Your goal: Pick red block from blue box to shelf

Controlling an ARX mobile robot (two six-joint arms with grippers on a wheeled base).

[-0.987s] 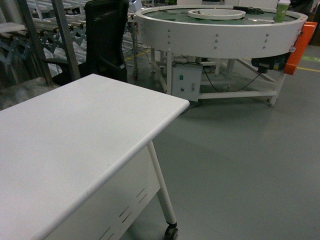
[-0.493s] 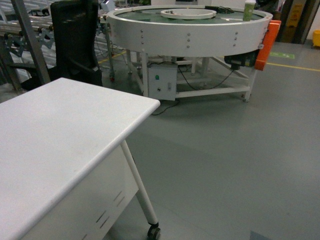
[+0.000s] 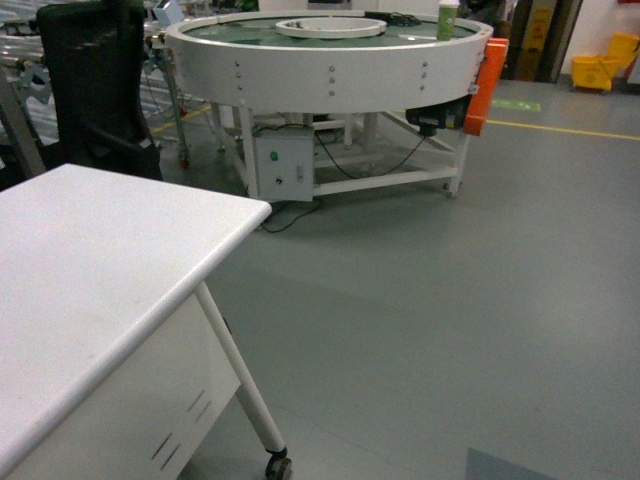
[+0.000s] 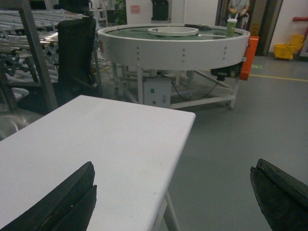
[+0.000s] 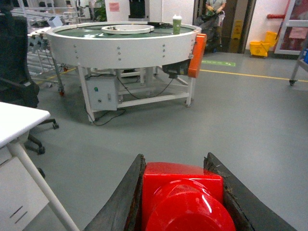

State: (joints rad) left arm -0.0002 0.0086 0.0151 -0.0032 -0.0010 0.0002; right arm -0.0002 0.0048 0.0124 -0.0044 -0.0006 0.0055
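On our left, the white table (image 3: pixel 100 270) fills the near corner, its top bare, a black office chair (image 3: pixel 90 90) behind it. Our left gripper (image 4: pixel 173 197) hangs above that table with its fingers spread wide and nothing between them. Farther right stands the round white conveyor table (image 3: pixel 330 60) with a green cup (image 3: pixel 447 18) on it. Our right gripper (image 5: pixel 180 192) is clamped on the red block (image 5: pixel 183 195), stud facing the camera. We judge we are in the carrying step; only the edge of the shelf is in view, at the far right, so next we must approach it.
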